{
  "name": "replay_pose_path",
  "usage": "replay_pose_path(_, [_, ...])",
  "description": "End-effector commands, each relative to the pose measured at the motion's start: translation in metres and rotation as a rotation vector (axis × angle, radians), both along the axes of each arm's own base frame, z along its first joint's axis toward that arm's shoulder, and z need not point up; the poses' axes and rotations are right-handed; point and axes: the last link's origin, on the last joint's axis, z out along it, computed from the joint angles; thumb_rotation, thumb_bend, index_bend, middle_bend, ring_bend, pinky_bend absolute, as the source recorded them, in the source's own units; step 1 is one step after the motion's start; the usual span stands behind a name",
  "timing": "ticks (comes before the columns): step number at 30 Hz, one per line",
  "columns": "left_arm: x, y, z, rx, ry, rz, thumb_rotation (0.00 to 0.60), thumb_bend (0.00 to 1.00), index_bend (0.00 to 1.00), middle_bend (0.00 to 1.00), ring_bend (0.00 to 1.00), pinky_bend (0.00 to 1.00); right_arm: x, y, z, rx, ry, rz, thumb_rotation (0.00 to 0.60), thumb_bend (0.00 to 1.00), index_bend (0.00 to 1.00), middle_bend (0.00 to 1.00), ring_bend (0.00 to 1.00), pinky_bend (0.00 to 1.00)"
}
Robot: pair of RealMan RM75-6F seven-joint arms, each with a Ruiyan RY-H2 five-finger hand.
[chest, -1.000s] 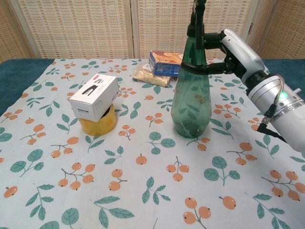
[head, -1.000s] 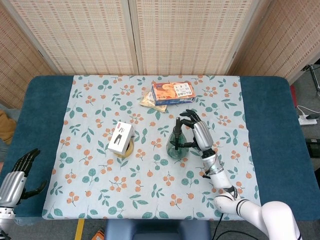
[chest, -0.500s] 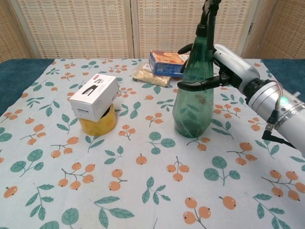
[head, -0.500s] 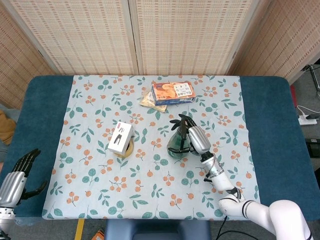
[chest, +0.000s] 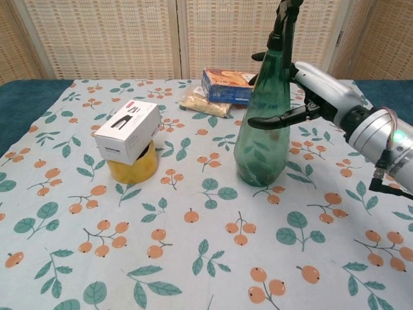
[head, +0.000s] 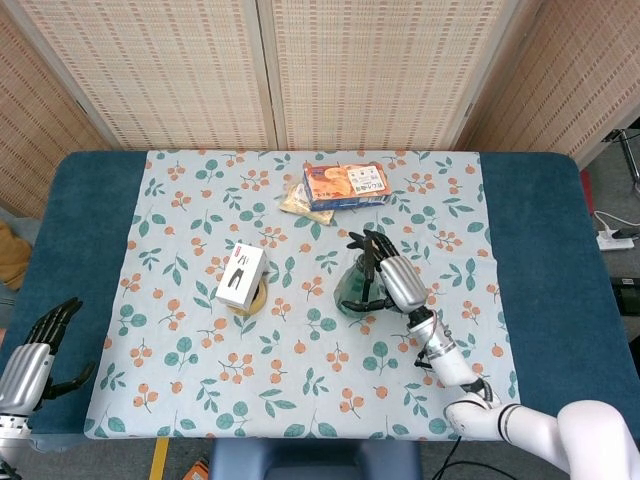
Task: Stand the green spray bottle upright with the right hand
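Observation:
The green spray bottle (chest: 261, 148) stands on its base on the floral cloth, right of centre, upright. My right hand is open around its upper body, letting it go: the thumb crosses the front and the other fingers reach behind the neck. In the head view the bottle (head: 355, 287) shows from above, with the right hand (head: 400, 283) just to its right. My left hand (head: 35, 355) hangs with its fingers apart past the table's lower left corner, holding nothing.
A white box (chest: 127, 131) lies on a yellow tape roll (chest: 132, 168) left of the bottle. Behind the bottle are an orange and blue carton (chest: 226, 84) and a small snack packet (chest: 203, 103). The floral cloth (chest: 193, 258) covers the table.
The right hand moved down slightly at the bottle's upper body and opened. The bottle stayed on its base, now upright. The left hand kept still.

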Motion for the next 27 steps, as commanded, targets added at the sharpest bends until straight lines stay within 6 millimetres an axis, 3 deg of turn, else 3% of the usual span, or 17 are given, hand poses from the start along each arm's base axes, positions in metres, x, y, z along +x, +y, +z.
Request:
replay_pose_path(1, [0.0, 0.0, 0.0, 0.001, 0.003, -0.001, 0.6, 0.28, 0.03, 0.02, 0.0, 0.08, -0.009, 0.007, 0.009, -0.006, 0.044, -0.013, 0.6, 0.0, 0.0, 0.18, 0.0, 0.0])
replay_pose_path(6, [0.001, -0.001, 0.0, 0.003, 0.008, -0.002, 0.6, 0.28, 0.03, 0.02, 0.0, 0.08, -0.02, 0.017, 0.025, -0.012, 0.086, -0.041, 0.6, 0.0, 0.0, 0.15, 0.0, 0.0])
replay_pose_path(11, [-0.001, -0.001, 0.001, 0.005, 0.021, 0.007, 0.6, 0.28, 0.03, 0.02, 0.0, 0.08, -0.037, 0.046, 0.052, 0.015, 0.138, -0.066, 0.6, 0.0, 0.0, 0.09, 0.0, 0.0])
replay_pose_path(14, [-0.002, -0.002, 0.001, 0.006, 0.022, 0.009, 0.6, 0.28, 0.04, 0.02, 0.0, 0.08, -0.056, 0.063, 0.083, -0.003, 0.275, -0.072, 0.6, 0.01, 0.0, 0.08, 0.0, 0.0])
replay_pose_path(17, [-0.001, -0.003, 0.0, -0.006, 0.029, 0.004, 0.6, 0.28, 0.04, 0.02, 0.0, 0.08, -0.084, 0.082, 0.129, -0.06, 0.52, -0.105, 0.597, 0.13, 0.0, 0.07, 0.0, 0.0])
replay_pose_path(19, [-0.001, -0.003, -0.001, -0.017, 0.033, 0.001, 0.6, 0.28, 0.04, 0.02, 0.0, 0.08, -0.105, 0.097, 0.16, -0.124, 0.691, -0.162, 0.593, 0.15, 0.0, 0.07, 0.0, 0.0])
replay_pose_path(22, [-0.001, -0.003, -0.002, -0.026, 0.039, -0.003, 0.6, 0.28, 0.04, 0.02, 0.0, 0.08, -0.134, 0.117, 0.191, -0.201, 0.814, -0.312, 0.596, 0.15, 0.0, 0.07, 0.0, 0.0])
replay_pose_path(27, [0.001, -0.004, -0.004, -0.033, 0.046, -0.01, 0.6, 0.28, 0.05, 0.02, 0.0, 0.08, -0.174, 0.131, 0.199, -0.208, 0.834, -0.468, 0.6, 0.15, 0.0, 0.06, 0.0, 0.0])
